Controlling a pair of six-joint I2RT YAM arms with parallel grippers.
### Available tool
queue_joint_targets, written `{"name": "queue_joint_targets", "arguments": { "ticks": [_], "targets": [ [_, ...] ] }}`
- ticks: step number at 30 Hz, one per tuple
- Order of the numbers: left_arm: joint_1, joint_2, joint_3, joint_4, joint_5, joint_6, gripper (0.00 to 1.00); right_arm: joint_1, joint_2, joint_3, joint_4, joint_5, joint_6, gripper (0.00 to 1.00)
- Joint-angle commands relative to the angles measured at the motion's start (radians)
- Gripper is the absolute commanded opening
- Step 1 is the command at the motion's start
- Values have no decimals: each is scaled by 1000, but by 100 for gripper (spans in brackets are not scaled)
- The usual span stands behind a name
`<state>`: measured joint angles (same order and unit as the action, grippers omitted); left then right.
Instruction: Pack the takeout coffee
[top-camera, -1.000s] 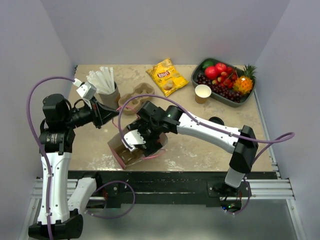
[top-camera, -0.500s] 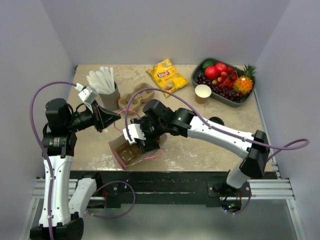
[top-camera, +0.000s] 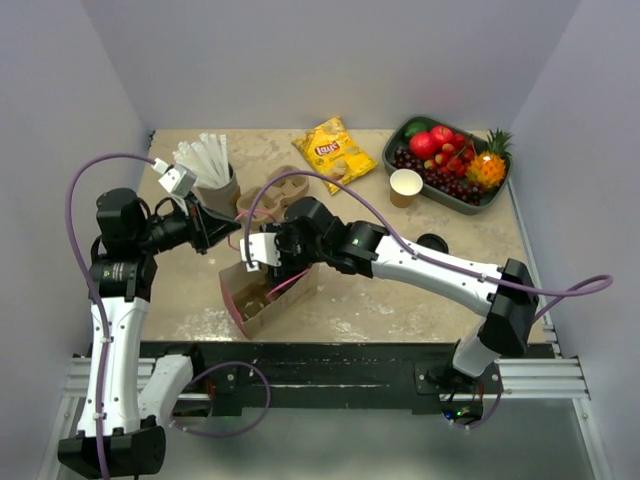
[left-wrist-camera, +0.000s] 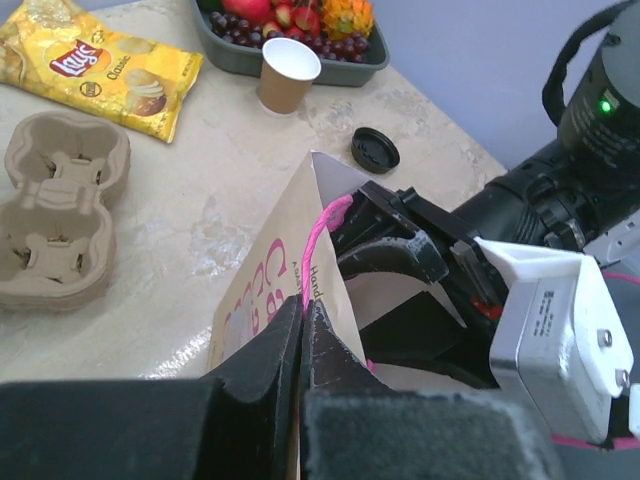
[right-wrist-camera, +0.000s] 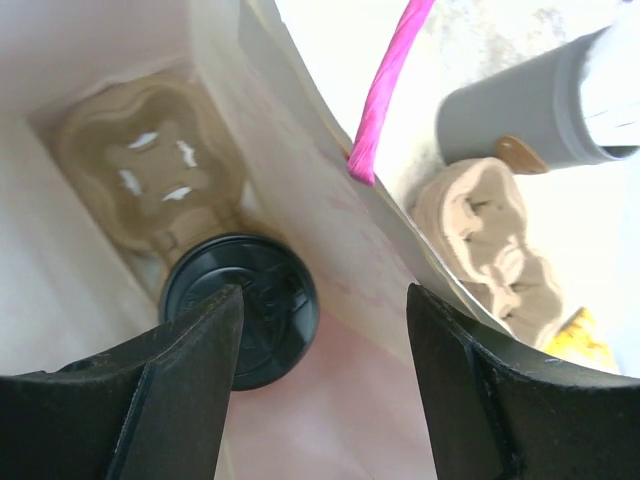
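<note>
The takeout coffee (right-wrist-camera: 240, 312), a cup under a round black lid, stands inside the brown paper bag (top-camera: 262, 300) in a tan cup carrier (right-wrist-camera: 150, 165). My right gripper (right-wrist-camera: 325, 300) is open just above it, with one finger over the lid's edge and the other by the bag wall. In the top view the right gripper (top-camera: 272, 272) hangs over the bag's mouth. My left gripper (left-wrist-camera: 303, 308) is shut on the bag's pink handle (left-wrist-camera: 325, 235), holding the bag (left-wrist-camera: 265, 275) open. The left gripper also shows in the top view (top-camera: 228, 228).
A lidless tan cup (top-camera: 405, 186), a loose black lid (top-camera: 432, 242), a yellow chip bag (top-camera: 333, 152) and a fruit tray (top-camera: 490, 198) lie at the back right. A second cup carrier (top-camera: 275, 192) and a straw holder (top-camera: 215, 185) sit behind the bag.
My right gripper has drawn up a little and partly closed, still inside the bag with the lidded cup. The bag now stands more upright in my left gripper.
</note>
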<state>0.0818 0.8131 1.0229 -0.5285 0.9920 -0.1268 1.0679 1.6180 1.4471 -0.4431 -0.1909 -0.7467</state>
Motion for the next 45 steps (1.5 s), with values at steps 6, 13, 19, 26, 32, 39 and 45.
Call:
{"name": "queue_joint_targets", "arguments": {
  "ticks": [6,13,19,26,32,39,45],
  "targets": [
    [-7,41,-3,147,-30,-114,0,-2,79,50,27,65,-62,70],
    [-7,32,2,139,-41,-50,0,-55,-39,91,38,-16,0,72],
    [-11,46,45,133,108,-48,0,-56,-136,173,9,-19,58,74],
    [-73,-11,-20,104,174,-10,0,-56,-181,147,-3,158,182,75],
    [-172,12,19,51,200,-2,0,-100,-216,33,15,274,300,74],
    [-209,27,12,-74,185,88,0,-218,-172,67,55,295,339,73],
    [-217,77,68,-252,155,256,0,-241,-171,72,102,197,326,73]
  ]
}}
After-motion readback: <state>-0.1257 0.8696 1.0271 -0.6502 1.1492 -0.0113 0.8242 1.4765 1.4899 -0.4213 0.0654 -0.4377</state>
